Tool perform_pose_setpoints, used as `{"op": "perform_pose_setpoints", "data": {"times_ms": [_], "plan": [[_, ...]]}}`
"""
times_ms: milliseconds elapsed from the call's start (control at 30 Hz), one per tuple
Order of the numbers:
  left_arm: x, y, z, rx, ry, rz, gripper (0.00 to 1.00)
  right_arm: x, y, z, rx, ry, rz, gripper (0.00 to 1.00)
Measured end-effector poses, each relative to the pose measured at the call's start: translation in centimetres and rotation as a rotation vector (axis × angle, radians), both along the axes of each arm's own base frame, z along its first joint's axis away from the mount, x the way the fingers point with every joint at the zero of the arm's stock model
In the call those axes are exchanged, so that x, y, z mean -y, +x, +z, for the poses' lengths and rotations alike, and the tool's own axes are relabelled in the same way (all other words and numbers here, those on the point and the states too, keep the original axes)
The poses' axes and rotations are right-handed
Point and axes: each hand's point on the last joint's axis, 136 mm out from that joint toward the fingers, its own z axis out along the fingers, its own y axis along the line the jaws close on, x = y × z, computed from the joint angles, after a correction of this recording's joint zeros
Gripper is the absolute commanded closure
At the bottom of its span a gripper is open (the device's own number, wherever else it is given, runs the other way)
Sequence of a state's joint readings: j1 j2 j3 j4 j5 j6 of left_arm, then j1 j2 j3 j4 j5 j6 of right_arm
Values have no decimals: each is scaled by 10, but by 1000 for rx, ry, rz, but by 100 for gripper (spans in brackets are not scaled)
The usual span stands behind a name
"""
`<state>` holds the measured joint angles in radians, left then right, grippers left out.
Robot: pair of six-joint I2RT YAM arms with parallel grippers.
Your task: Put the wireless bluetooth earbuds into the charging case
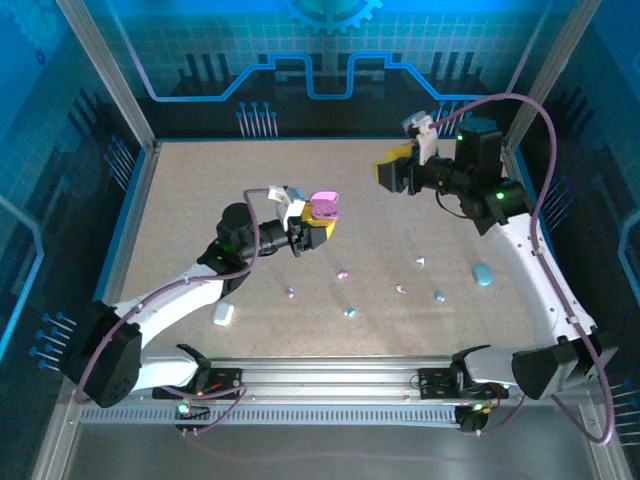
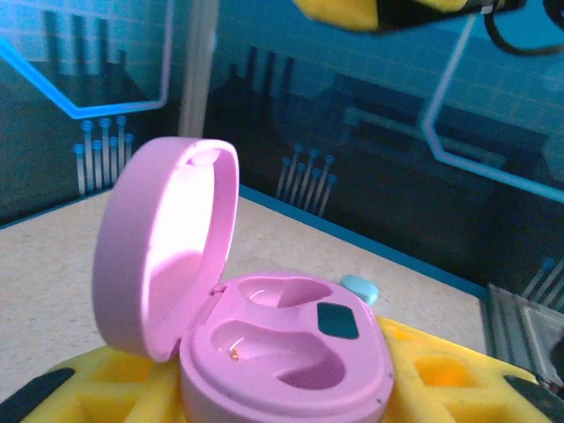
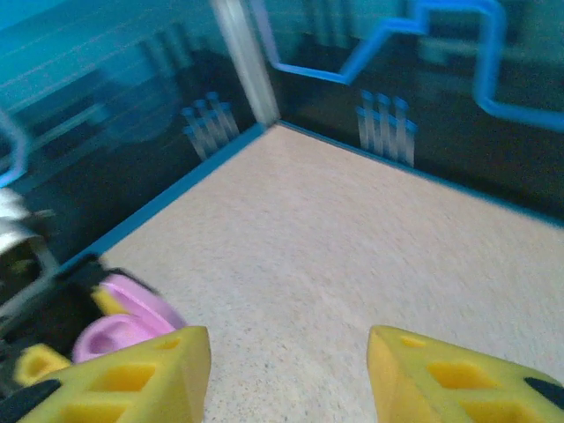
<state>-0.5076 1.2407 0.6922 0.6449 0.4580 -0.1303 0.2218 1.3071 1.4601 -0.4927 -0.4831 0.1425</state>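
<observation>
We see the pink case (image 2: 291,361) held above the desk (image 1: 190,190), grasped at its base between the yellow left fingers (image 2: 449,379). Its lid stands open, nearly upright, hinged at the left side in the left wrist view. The 2 wells face up and both are empty. Each well runs lengthwise from one finger toward the other. From above, the case sits just left of the desk's middle.

The right fingers (image 3: 132,379) are spread apart with nothing between them. They hover over the far right of the desk and point left toward the case.

6 earbuds (image 1: 343,273) lie loose on the desk, nearer to us than the case: 2 purple, 2 light blue, 2 white, all apart from each other. They are too small for us to tell which way they point.

A blue case (image 1: 483,274) lies at the right and a white case (image 1: 223,314) beside the left arm.
</observation>
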Motion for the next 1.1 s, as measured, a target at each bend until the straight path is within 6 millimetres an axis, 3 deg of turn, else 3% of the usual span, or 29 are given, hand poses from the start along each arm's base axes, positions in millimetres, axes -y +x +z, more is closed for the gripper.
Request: {"op": "perform_pose_setpoints", "data": {"times_ms": [133, 267, 367, 467, 567, 667, 1100], "plan": [[-17, -5, 19, 50, -31, 69, 57, 21, 16, -57, -262, 34, -139, 61], [-31, -16, 40, 103, -65, 119, 57, 12, 14, -147, -596, 33, -179, 61], [-39, -22, 53, 132, -83, 140, 56, -11, -7, -209, -802, -6, -175, 60], [-43, -27, 60, 148, -89, 153, 56, -42, -42, -254, -952, -64, -144, 58], [-45, -28, 61, 148, -88, 159, 56, -65, -65, -281, -1033, -103, -132, 57], [-46, -29, 60, 144, -82, 162, 56, -80, -73, -296, -1069, -123, -152, 57], [-54, -40, 69, 174, -73, 178, 57, -124, -85, -318, -1092, -176, -116, 57]]}}
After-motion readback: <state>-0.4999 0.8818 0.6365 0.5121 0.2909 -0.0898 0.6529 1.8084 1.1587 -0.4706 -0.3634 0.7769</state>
